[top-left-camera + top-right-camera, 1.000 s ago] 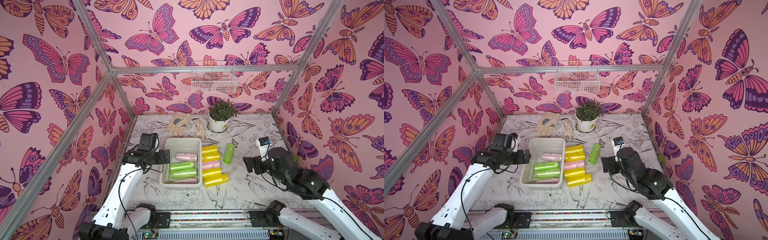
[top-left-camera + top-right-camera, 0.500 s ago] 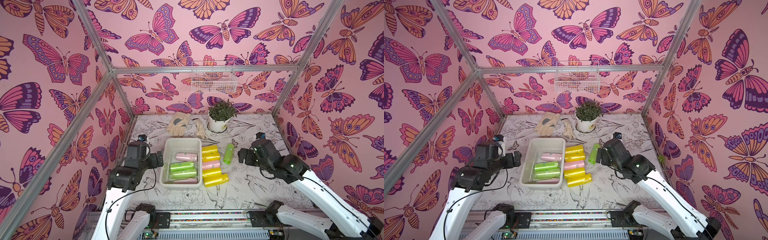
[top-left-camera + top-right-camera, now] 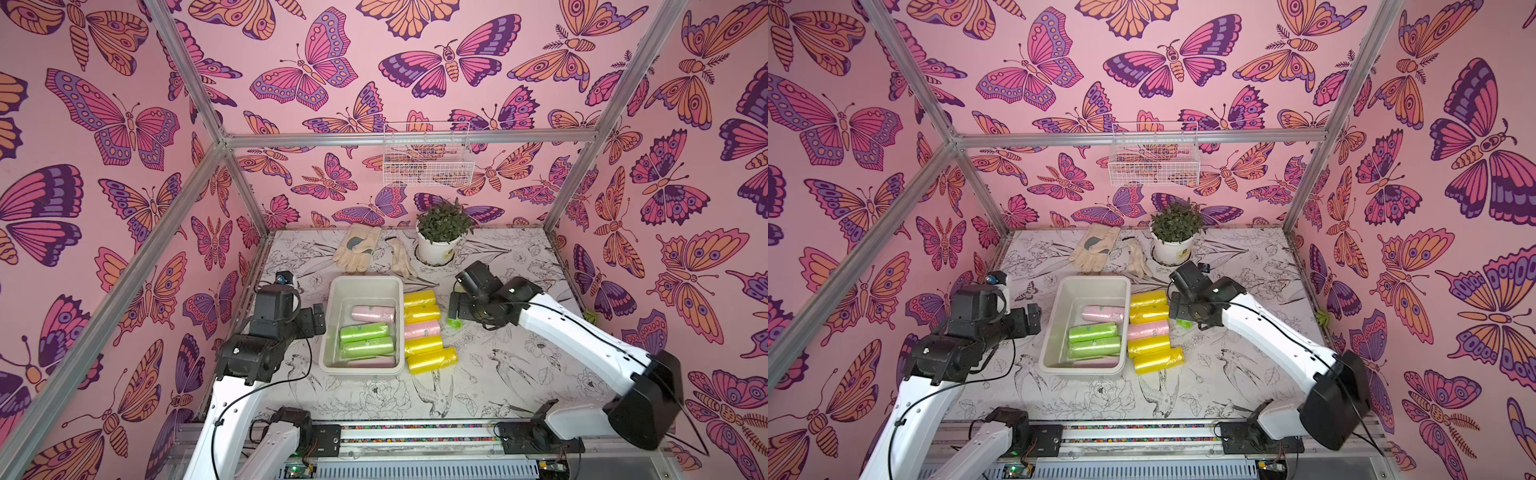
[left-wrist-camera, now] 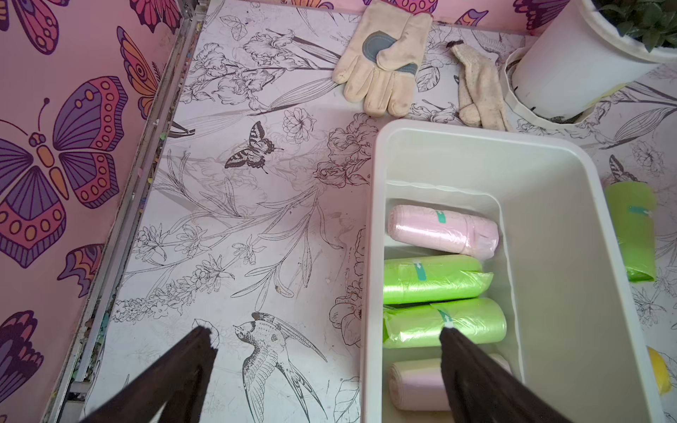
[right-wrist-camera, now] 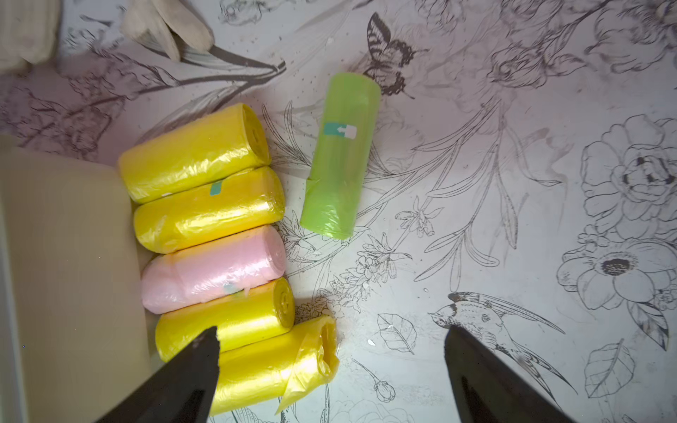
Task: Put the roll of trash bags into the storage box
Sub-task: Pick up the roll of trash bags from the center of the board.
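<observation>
Floral-printed bench [image 3: 498, 374] carries the storage box [image 3: 332, 332], four rolls [image 3: 365, 332] inside. Five rolls [image 5: 212, 263] line its right wall; the green roll [image 5: 340, 157] lies just beyond, below the right jaws, open and empty. The left jaws, also open, hover by the box's left wall. Gloves [image 3: 357, 249] and plant pot [image 3: 436, 253] stand behind; open bench lies rightward.

text: we read no words, brands or numbers in any view
green roll [image 5: 340, 157] sticker: teal-and-white tab; we make out a white arrow on the teal half, pointing away from the white half
yellow roll [image 5: 208, 210] tab: plain teal, no mark we can read
green rolls [image 4: 436, 280] in the storage box [image 4: 476, 161]: teal tabs, marks too small to read
plant pot [image 3: 436, 249] label: yellowish patch, unreadable
</observation>
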`<move>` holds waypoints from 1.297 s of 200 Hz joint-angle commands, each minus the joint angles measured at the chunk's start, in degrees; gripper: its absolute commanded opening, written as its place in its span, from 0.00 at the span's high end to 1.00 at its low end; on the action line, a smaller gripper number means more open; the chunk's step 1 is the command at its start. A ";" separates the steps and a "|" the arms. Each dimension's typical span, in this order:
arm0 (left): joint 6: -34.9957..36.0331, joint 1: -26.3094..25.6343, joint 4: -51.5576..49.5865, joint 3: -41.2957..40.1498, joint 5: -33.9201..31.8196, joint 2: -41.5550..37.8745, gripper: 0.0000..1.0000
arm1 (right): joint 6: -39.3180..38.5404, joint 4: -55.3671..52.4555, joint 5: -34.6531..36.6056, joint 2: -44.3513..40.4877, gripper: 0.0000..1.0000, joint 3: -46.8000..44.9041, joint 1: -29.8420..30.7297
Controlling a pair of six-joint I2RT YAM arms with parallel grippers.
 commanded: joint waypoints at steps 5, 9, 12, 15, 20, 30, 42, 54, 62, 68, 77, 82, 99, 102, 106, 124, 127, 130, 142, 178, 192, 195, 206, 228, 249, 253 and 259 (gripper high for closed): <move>0.05 0.34 -0.02 -1.13 0.20 -0.53 0.00 | -2.10 -0.67 -0.58 6.68 0.01 4.22 -0.60; 0.04 0.38 -0.08 -1.13 0.05 -0.58 0.00 | -2.49 -1.04 -0.66 8.58 0.01 4.75 -0.94; 0.04 0.35 -0.09 -1.13 -0.09 -0.61 0.00 | -2.69 -1.37 -0.78 9.65 0.01 5.34 -1.32; -0.03 0.33 -0.04 -1.13 -0.27 -0.61 0.00 | -2.95 -1.83 -1.05 10.83 0.01 5.94 -1.65; -0.01 0.32 -0.03 -1.13 -0.48 -0.56 0.00 | -3.42 -2.62 -1.85 12.45 0.00 7.00 -2.22; -0.05 0.30 -0.08 -1.19 -0.77 -0.71 0.00 | -4.01 -3.31 -2.99 15.15 0.03 8.49 -3.06; 0.02 0.34 -0.02 -1.19 -1.08 -0.87 0.00 | -4.52 -3.32 -3.14 17.26 0.04 9.22 -3.37; -0.03 0.32 -0.06 -1.22 -1.37 -0.97 0.00 | -4.49 -2.81 -3.00 18.45 0.05 9.25 -3.39; 0.00 0.35 -0.01 -1.30 -1.50 -0.93 0.00 | -4.48 -2.41 -3.17 19.01 0.06 9.10 -3.45; 0.08 0.30 0.09 -1.31 -1.51 -0.74 0.00 | -4.48 -2.00 -3.13 19.40 0.07 8.94 -3.56; 0.11 0.38 0.09 -1.22 -1.35 -0.33 0.00 | -4.46 -1.57 -2.72 19.67 0.07 8.42 -3.50; 0.06 0.36 0.18 -1.13 -1.18 -0.07 0.00 | -4.55 -1.27 -2.28 19.90 0.07 8.13 -3.56; 0.26 0.35 0.04 -1.04 -0.47 0.63 0.00 | -5.54 -1.24 -1.13 21.10 0.10 7.53 -4.34; 0.27 0.30 0.02 -1.04 -0.43 0.61 0.00 | -5.78 -1.27 -1.11 21.25 0.11 7.53 -4.50; 0.23 0.33 0.07 -1.11 -0.42 0.62 0.00 | -6.05 -1.32 -1.15 21.60 0.12 7.41 -4.88; 0.25 0.36 0.10 -1.13 -0.88 0.16 0.00 | -6.84 -1.23 -2.46 23.04 0.16 7.23 -6.16; 0.26 0.30 0.15 -1.17 -0.93 0.07 0.00 | -6.98 -1.06 -2.70 23.25 0.17 7.16 -6.31; 0.25 0.36 0.09 -1.13 -1.01 0.00 0.00 | -7.15 -0.94 -2.84 23.34 0.17 7.18 -6.35; 0.15 0.31 0.01 -1.21 -1.41 -0.19 0.00 | -7.67 -0.49 -3.12 24.04 0.19 7.22 -6.63; 0.12 0.30 0.09 -1.22 -1.39 0.03 0.00 | -8.50 0.08 -4.06 27.76 0.23 9.06 -7.65; 0.16 0.31 0.15 -1.22 -1.30 0.23 0.00 | -8.35 0.31 -4.53 28.98 0.25 9.47 -8.22; 0.24 0.34 0.17 -1.22 -1.30 0.25 0.00 | -8.31 0.49 -4.69 29.20 0.25 9.44 -8.30; 0.23 0.36 0.09 -1.22 -1.35 0.38 0.00 | -8.22 1.32 -5.35 29.93 0.27 9.33 -8.64; 0.29 0.36 0.11 -1.19 -1.34 0.46 0.00 | -8.59 2.38 -6.78 31.35 0.32 10.12 -8.67; 0.24 0.43 0.18 -1.22 -1.37 0.51 0.00 | -9.06 2.53 -7.04 32.79 0.39 10.56 -8.68; 0.24 0.39 0.17 -1.22 -1.39 0.51 0.00 | -9.34 2.78 -7.04 32.86 0.41 10.50 -8.69; 0.29 0.43 0.18 -1.22 -1.41 0.57 0.00 | -9.63 3.20 -7.13 32.81 0.45 10.13 -8.68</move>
